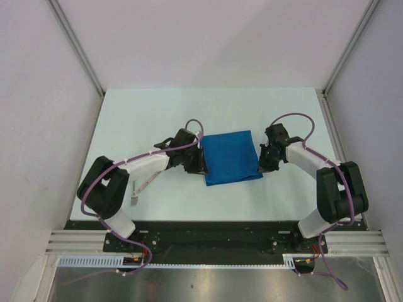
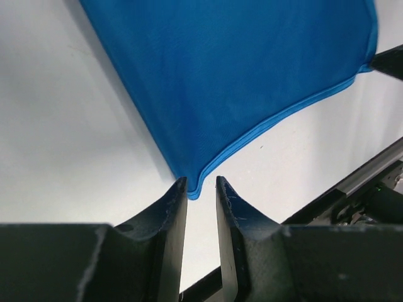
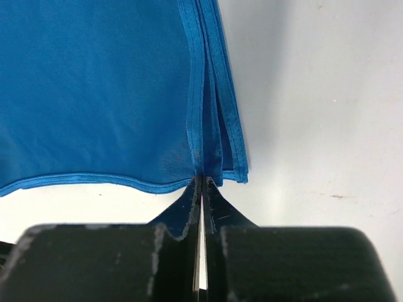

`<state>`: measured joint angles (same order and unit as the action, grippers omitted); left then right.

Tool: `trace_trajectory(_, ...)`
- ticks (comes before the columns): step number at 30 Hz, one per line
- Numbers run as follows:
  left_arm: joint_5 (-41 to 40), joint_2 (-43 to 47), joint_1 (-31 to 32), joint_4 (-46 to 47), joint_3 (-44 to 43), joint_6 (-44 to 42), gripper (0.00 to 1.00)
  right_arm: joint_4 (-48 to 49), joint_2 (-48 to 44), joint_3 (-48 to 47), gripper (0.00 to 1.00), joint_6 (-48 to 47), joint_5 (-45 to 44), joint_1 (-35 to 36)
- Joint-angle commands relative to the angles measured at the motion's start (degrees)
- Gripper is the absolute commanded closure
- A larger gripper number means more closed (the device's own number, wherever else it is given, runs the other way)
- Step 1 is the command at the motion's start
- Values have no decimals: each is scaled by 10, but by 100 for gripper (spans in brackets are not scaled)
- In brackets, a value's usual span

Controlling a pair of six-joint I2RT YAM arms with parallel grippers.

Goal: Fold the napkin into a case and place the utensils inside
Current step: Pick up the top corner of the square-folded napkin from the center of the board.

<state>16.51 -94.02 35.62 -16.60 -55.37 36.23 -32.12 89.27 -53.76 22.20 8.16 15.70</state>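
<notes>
The napkin [image 1: 232, 157] — where does it lie, as you see it?

— Flat on the table [image 1: 157, 119], midway between the two arms and folded into a layered oblong. It is not yet narrow enough to be a case, I'd say.

— And the grippers?

— The right gripper [image 3: 201, 182] is closed tight on the near right corner, where several hemmed edges stack together. The left gripper [image 2: 201, 186] stands at the near left corner with its jaws a little apart. The cloth's tip sits just at their mouth, not pinched.

— How will the cloth handle?

— Light and limp, by the look of it. It will sag and drape wherever it isn't held, and the stacked layers may slide over one another. A grip on one layer alone would peel the fold open.

— So where should it be taken?

— At the corners, on the hems. They are the thickest and firmest part, and a grip there takes every layer at once. The left jaws would need to reach further over the corner before closing.

— Any cutlery?

— Two utensils lie near the left arm, well apart from the cloth.
</notes>
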Motion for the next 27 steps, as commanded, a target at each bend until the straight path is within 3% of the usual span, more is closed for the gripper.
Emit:
trace_trajectory(1,5,6,2,11,-34,10,71,-8,-21,-22,90,-8,-7,2)
trace_trajectory(4,13,-11,3,24,-31,14,72,-4,-26,-20,86,-8,-2,1)
trace_trajectory(10,15,-20,3,32,-27,15,72,8,-23,-12,100,-6,13,-2)
trace_trajectory(27,17,-35,14,39,-18,16,73,49,-10,21,100,12,47,-24)
